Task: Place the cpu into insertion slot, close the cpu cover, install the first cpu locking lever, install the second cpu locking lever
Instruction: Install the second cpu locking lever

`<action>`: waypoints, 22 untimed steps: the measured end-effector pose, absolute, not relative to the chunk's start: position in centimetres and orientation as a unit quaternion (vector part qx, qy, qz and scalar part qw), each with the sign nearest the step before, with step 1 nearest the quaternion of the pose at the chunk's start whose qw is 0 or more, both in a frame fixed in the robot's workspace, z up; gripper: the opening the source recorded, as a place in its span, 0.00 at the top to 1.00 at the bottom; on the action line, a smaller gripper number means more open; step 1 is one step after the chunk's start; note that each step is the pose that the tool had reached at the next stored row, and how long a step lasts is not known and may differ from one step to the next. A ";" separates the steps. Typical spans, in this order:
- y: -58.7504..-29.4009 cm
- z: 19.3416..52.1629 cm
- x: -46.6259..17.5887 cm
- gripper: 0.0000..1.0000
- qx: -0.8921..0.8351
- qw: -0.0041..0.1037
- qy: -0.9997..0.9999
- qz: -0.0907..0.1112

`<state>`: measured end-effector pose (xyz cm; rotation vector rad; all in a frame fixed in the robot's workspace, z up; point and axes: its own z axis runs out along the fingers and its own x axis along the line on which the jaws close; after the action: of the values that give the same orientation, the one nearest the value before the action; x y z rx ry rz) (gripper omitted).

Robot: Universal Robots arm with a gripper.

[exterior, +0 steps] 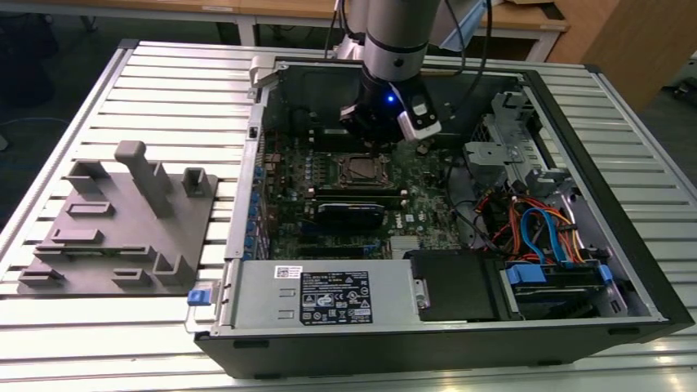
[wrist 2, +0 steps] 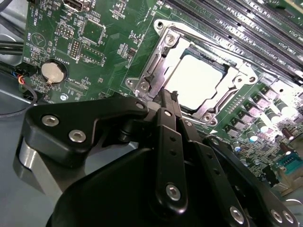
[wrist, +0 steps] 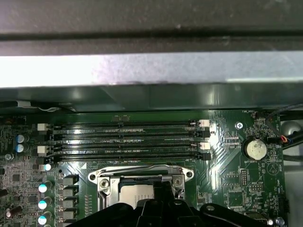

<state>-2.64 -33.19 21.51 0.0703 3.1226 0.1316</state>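
Already your black tool (wrist 2: 165,101), fingers together and empty, hovers beside the dull silvery square cpu (wrist 2: 198,81) seated under its silver frame cover (wrist 2: 156,71); descending crookedly could scrape the socket.

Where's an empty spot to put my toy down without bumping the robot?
Bare slatted table behind the grey fixture block, and the strip before it. Crowded: inside the computer case, where the gripper sits over the cpu.

Legible text: BATTERY, beside the coin cell (case labels unreadable)
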 end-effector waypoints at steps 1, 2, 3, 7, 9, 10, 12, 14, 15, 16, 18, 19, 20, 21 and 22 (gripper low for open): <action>-33.2 21.5 -2.6 0.90 0.022 0.008 0.999 0.042; -33.2 21.5 -2.6 0.90 0.022 0.008 0.999 0.042; -33.3 21.5 -2.6 0.90 0.022 0.008 0.999 0.042; -33.3 21.5 -2.6 0.90 0.023 0.008 0.999 0.042; -33.4 21.5 -2.6 0.90 0.023 0.008 0.999 0.042; -33.4 21.5 -2.6 0.90 0.022 0.008 0.999 0.042; -33.4 21.7 -2.6 0.90 0.023 0.008 0.999 0.042; -33.4 21.8 -2.6 0.90 0.022 0.008 0.999 0.042; -33.4 21.8 -2.6 0.90 0.023 0.008 0.999 0.042; -33.4 21.8 -2.6 0.90 0.023 0.008 0.999 0.042; -33.4 21.8 -2.6 0.90 0.022 0.008 0.999 0.042; -33.4 21.8 -2.6 0.90 0.022 0.008 0.999 0.042; -33.4 21.8 -2.6 0.90 0.023 0.008 0.999 0.042; -33.4 21.8 -2.6 0.90 0.022 0.008 0.999 0.042; -33.4 21.8 -2.6 0.90 0.022 0.008 0.999 0.042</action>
<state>-2.64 -33.35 21.80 0.0703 3.1227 0.1317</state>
